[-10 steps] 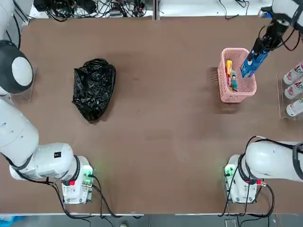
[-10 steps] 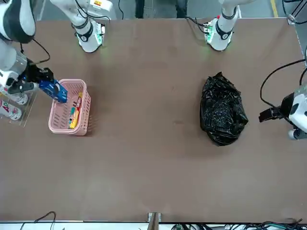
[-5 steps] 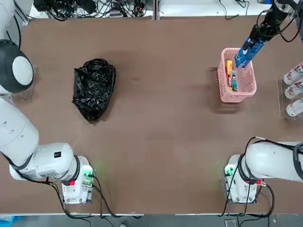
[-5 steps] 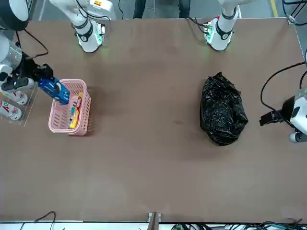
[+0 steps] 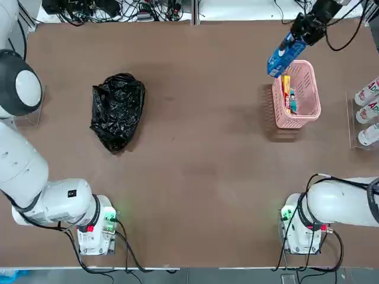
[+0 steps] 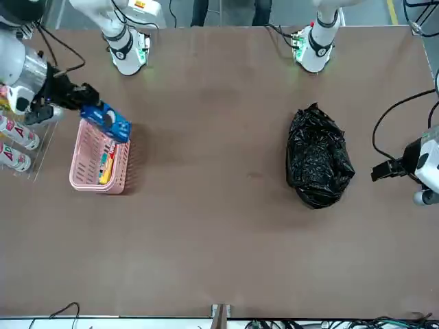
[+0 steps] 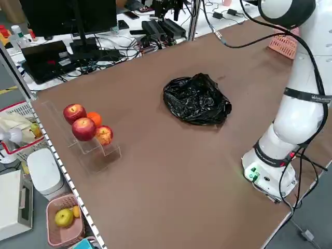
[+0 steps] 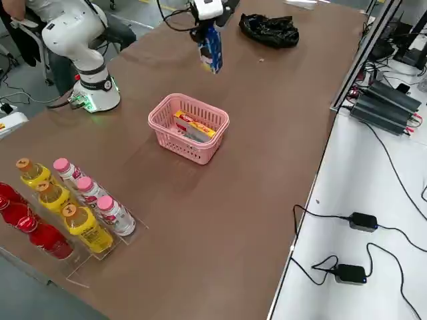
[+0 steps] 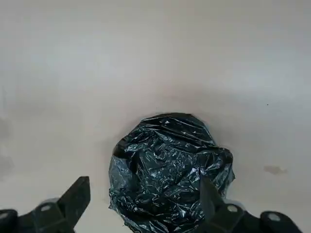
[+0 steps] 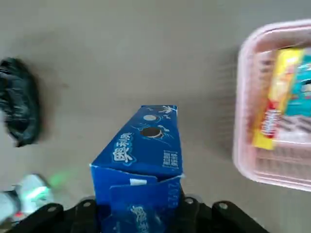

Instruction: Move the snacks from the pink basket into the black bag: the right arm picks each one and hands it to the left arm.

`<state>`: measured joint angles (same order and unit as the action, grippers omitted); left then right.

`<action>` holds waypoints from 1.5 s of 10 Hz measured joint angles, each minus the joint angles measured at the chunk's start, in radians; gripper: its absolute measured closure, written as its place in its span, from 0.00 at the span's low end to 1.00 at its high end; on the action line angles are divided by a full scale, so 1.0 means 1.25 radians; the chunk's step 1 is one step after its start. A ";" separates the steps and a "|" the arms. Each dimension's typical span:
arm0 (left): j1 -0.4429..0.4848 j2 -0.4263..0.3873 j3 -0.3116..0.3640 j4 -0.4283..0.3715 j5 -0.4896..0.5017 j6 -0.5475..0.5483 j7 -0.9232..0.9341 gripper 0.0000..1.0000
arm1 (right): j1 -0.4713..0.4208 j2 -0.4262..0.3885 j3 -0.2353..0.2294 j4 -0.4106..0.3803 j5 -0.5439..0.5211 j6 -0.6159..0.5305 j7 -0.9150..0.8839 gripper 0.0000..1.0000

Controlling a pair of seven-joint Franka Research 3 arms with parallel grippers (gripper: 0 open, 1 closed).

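My right gripper (image 5: 298, 34) is shut on the blue snack packet (image 5: 280, 55), which hangs in the air just past the far left corner of the pink basket (image 5: 312, 110). The packet (image 10: 142, 156) fills my right wrist view above the gripper (image 10: 141, 209). A yellow packet (image 5: 286, 92) and a slim teal one (image 5: 292, 102) still lie inside the basket (image 6: 81, 168). The wrinkled black bag (image 5: 117, 110) lies on the left half of the table. My left gripper (image 9: 145, 188) hovers open above the bag (image 9: 170, 165), with nothing between its fingers.
Bottles (image 5: 368, 111) stand in a clear rack at the table's right edge, beside the basket. Apples and an orange (image 7: 84, 126) sit in a rack at the left edge. Cables and power bricks (image 8: 380, 103) lie beyond the far edge. Bare brown tabletop (image 5: 207, 130) separates bag and basket.
The right gripper has lifted the blue packet out of the basket and carried it leftward and away from the bases. The left arm has barely moved.
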<state>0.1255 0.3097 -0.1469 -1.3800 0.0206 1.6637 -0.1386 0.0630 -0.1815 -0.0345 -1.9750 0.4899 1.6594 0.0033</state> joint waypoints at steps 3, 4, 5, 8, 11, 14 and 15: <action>-0.009 -0.019 -0.009 0.007 -0.007 0.000 -0.065 0.00 | 0.054 0.056 0.000 0.036 0.129 0.052 0.029 0.53; -0.015 -0.022 -0.024 0.007 -0.010 -0.003 -0.113 0.00 | 0.077 0.070 0.000 0.041 0.182 0.075 0.034 0.53; -0.029 -0.021 -0.045 0.006 -0.012 -0.010 -0.203 0.00 | 0.101 0.081 0.001 0.044 0.245 0.097 0.042 0.53; -0.116 -0.016 -0.060 0.001 -0.012 -0.017 -0.489 0.00 | 0.133 0.119 0.000 0.045 0.438 0.143 0.052 0.53; -0.172 -0.012 -0.062 0.000 -0.071 -0.017 -0.762 0.00 | 0.198 0.157 0.000 0.047 0.602 0.209 0.052 0.53; -0.203 -0.010 -0.063 0.010 -0.168 -0.015 -1.029 0.00 | 0.302 0.186 0.001 0.048 0.721 0.342 0.053 0.53; -0.204 -0.009 -0.063 0.015 -0.213 -0.015 -1.077 0.00 | 0.351 0.194 0.001 0.049 0.752 0.410 0.053 0.53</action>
<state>-0.1294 0.2983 -0.2260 -1.3607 -0.2451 1.6454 -1.4843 0.5011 0.0607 -0.0331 -1.9139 1.4301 2.1719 0.0690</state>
